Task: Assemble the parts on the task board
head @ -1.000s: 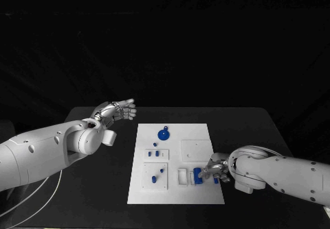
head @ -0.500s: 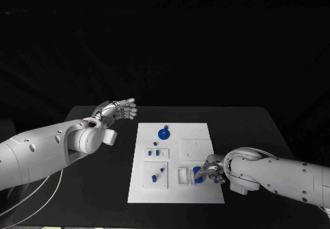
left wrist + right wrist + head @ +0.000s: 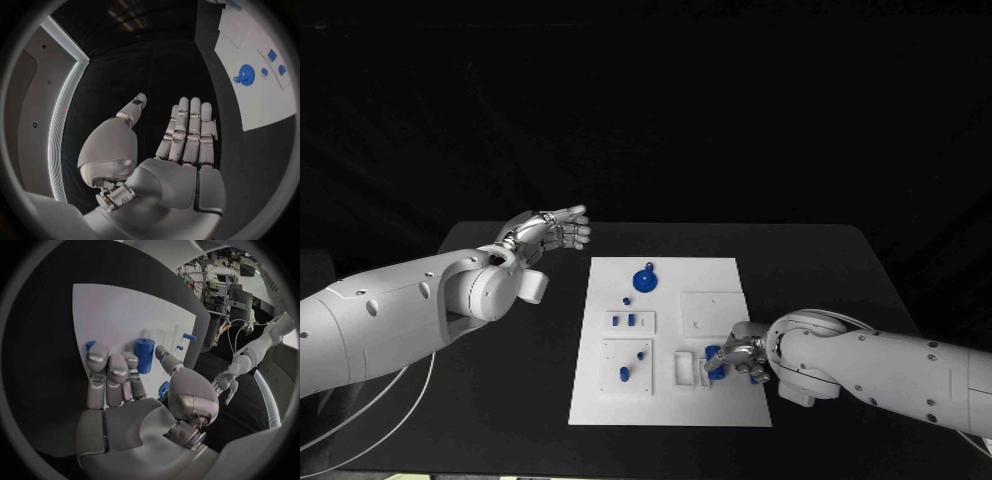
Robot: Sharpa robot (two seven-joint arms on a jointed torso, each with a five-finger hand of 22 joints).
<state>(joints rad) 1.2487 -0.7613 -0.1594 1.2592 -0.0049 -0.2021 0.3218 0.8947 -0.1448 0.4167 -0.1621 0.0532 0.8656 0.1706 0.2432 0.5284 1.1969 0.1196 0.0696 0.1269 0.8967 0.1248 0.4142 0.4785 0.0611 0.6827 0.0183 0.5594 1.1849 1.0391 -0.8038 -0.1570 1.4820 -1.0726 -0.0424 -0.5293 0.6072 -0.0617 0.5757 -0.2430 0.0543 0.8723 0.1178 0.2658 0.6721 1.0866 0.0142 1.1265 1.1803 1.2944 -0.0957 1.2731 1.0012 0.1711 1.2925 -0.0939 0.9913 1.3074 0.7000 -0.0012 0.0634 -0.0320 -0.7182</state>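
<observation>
task board, no legible writing

task board mid table, parts on it, right hand over near-right corner

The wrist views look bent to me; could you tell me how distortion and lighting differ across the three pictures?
Head view: straight edges, white board bright against black surroundings. Left wrist view: fisheye circle, the board's edge curves. Right wrist view: fisheye too, board bowed, lit room behind.
</observation>
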